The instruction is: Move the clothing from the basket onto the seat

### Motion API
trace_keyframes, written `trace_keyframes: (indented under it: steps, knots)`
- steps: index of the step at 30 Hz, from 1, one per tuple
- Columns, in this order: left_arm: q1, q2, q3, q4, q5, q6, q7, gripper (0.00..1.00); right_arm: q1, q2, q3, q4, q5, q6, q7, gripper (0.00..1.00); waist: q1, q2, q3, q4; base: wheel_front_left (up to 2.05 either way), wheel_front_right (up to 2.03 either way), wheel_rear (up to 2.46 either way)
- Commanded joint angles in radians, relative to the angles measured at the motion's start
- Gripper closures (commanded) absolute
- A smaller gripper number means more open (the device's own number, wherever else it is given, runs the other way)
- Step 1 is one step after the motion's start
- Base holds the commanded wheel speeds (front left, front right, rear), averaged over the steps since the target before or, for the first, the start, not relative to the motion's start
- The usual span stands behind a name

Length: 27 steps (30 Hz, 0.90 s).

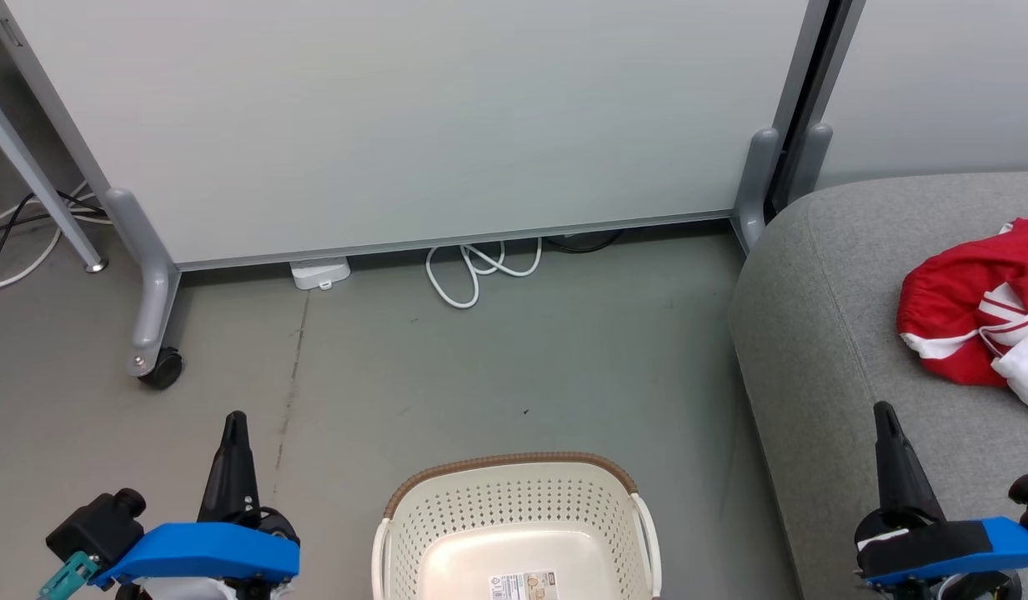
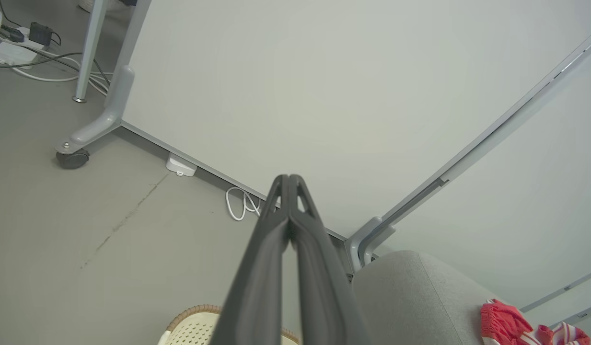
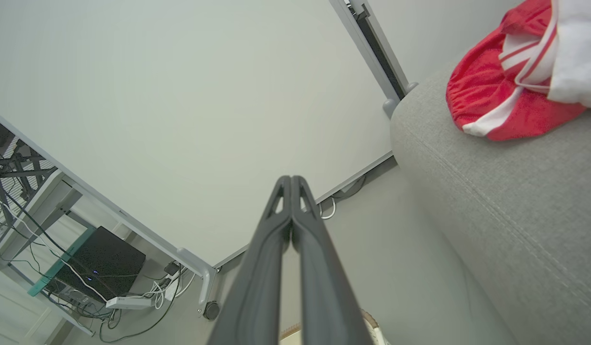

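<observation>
The left pincer [image 1: 234, 425] and right pincer [image 1: 886, 417] are pressed closed and empty, flanking the basket [image 1: 514, 462], whose visible inside is bare. Farther right, the clothing [image 1: 968, 312] lies heaped on the seat [image 1: 822, 350], so the job looks unfinished.

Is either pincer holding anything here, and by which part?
Nothing is held: left pincer and right pincer are both shut empty; the clothing lies on the seat.
</observation>
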Motion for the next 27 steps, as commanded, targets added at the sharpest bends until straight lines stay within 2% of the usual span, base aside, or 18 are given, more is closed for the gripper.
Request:
trace_keyframes:
  steps: [1,27]
  knots:
    - [-0.030,0.001,0.007,-0.013,-0.044,-0.005,0.011,1.00,-0.032,0.000,-0.004,-0.007,0.045,0.000,0.010,1.00,0.0000,-0.0001,0.000,-0.001,0.00,0.00,0.00]
    - [-0.049,0.001,0.044,-0.010,-0.375,-0.008,0.094,1.00,-0.056,0.003,-0.013,0.018,0.369,0.000,0.094,1.00,0.0000,-0.0001,-0.003,-0.008,0.00,0.00,0.00]
